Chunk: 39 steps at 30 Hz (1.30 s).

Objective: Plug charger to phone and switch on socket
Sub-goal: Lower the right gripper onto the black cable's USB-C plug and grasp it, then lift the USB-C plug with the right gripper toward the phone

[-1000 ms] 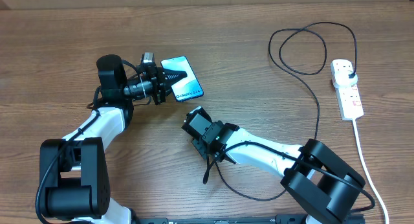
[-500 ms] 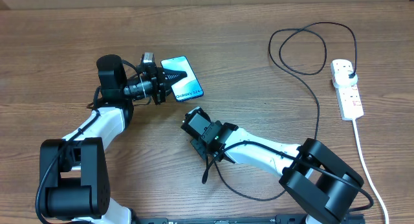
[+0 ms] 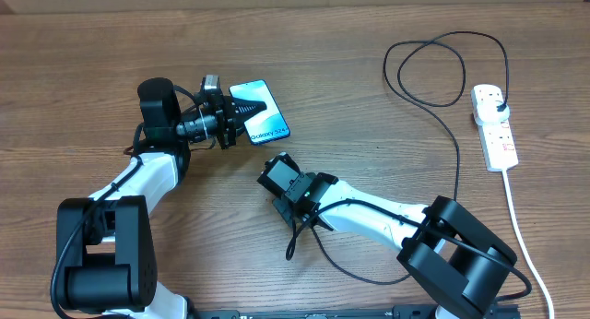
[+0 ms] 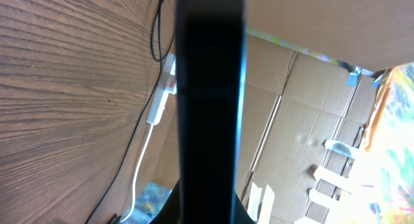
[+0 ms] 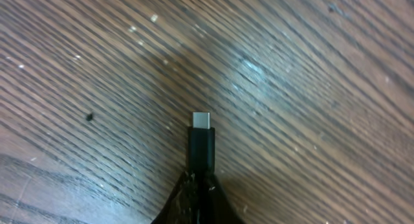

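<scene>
Charger (image 5: 201, 153), the long thin black cable ending in a small metal-tipped connector (image 5: 201, 134): who has it? (M.)

Right gripper (image 5: 196, 193). Wrist view: jaws clenched on the connector's black body. The metal tip sticks out past the fingertips, in line with them, over the brown wood-grain table (image 3: 369, 79). Whether the tip touches the wood, cannot tell. (R.)

And beyond the gripper? (M.)

The charger's cable drops toward the near edge and curves under the right arm (image 3: 369, 213). It then climbs the table's right side into a loose loop and ends in a black plug (image 3: 499, 103). The plug is seated in the small white rectangular power strip with reddish switches, the socket (image 3: 495, 130), far right. The strip's white cord (image 3: 522, 241) runs toward the near edge. Switch position too small to read. (R.)

Phone? (M.)

Slim rectangular smartphone with a lit light-blue screen, the phone (image 3: 267, 116), up-left of the right gripper, near but apart. Left gripper (image 3: 241, 109) is clamped on its left side; that wrist view shows the phone only as a dark edge-on strip. (R.)

Step in hand, as I judge it: connector secured, carry it to the port. How to do that cleanly? (M.)

- Lift clear of the wood first, so the tip does not scrape.
- The port is not visible, so identify the correct short edge before approaching.
- Turn the wrist until the flat of the tip matches the slot.
- Come in straight along the phone's long axis and press slowly.
- The left gripper should hold firm as counterforce.
- The loop offers slack; watch that it does not snag the right arm.
- The socket switch comes last. (R.)
</scene>
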{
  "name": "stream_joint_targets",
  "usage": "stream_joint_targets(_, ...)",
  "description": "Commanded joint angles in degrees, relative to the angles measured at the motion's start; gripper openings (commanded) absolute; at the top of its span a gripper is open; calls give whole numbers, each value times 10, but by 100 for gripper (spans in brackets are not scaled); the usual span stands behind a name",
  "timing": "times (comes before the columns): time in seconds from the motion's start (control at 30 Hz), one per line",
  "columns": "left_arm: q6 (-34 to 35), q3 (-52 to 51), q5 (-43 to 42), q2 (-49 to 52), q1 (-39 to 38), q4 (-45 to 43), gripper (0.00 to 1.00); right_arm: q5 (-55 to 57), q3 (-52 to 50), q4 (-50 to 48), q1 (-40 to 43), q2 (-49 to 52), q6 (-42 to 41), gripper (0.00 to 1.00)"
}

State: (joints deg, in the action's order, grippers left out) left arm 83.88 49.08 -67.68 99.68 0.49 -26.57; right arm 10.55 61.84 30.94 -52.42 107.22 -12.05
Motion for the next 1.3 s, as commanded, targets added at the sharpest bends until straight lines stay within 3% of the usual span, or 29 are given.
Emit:
stream_joint_targets(0.0, 1, 7, -2, -2, 2, -6, 5, -4, -6, 27, 15, 15, -49, 4)
stream_joint_targets(0.27, -16, 7, 13, -2, 3, -6, 4, -119, -6, 59, 64, -36, -58, 4)
stream_joint_targets(0.53, -43, 7, 18, -2, 2, -6, 5, -255, -6, 76, 140, -147, -55, 4)
stream_joint_targets(0.97, -72, 7, 17, -2, -13, -7, 4, -358, -6, 134, 189, -250, -44, 4)
stream_joint_targets(1.27, -89, 7, 66, -2, -62, -7, 4, -411, -6, 166, 203, -282, -42, 4)
